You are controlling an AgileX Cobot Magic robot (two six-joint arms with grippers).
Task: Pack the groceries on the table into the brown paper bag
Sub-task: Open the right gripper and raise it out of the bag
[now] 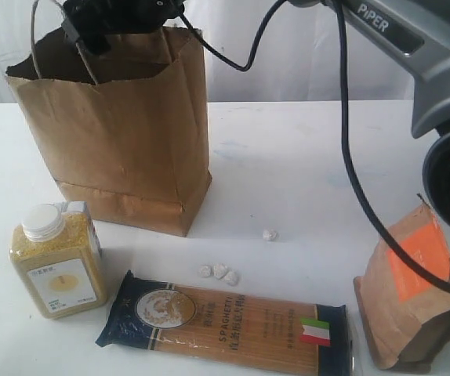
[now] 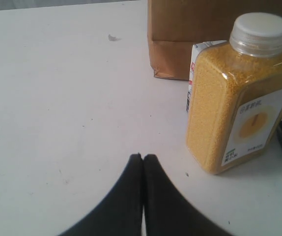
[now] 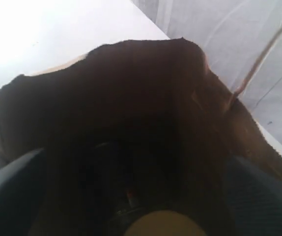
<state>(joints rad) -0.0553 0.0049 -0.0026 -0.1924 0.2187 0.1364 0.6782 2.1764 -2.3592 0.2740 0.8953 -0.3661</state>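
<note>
Hovering at mouth of brown paper bag (image 1: 123, 133), right claw (image 3: 136, 167) spread wide. Left claw (image 2: 142, 158) pressed together, empty, low over worktop (image 1: 288, 157) near yellow-grain bottle (image 1: 56, 262). Spaghetti packet (image 1: 225, 321), orange-labelled pouch (image 1: 409, 298) lie unpacked.

Table (image 1: 303, 172) lies open between paper bag (image 1: 123, 149) and pouch (image 1: 409, 301); bottle (image 1: 56, 262) and spaghetti packet (image 1: 225, 325) crowd the front.

The left gripper (image 2: 142, 157) had its jaws pressed together; the right arm (image 1: 404, 35) stretched across, the right gripper (image 1: 109, 23) spread wide.
</note>
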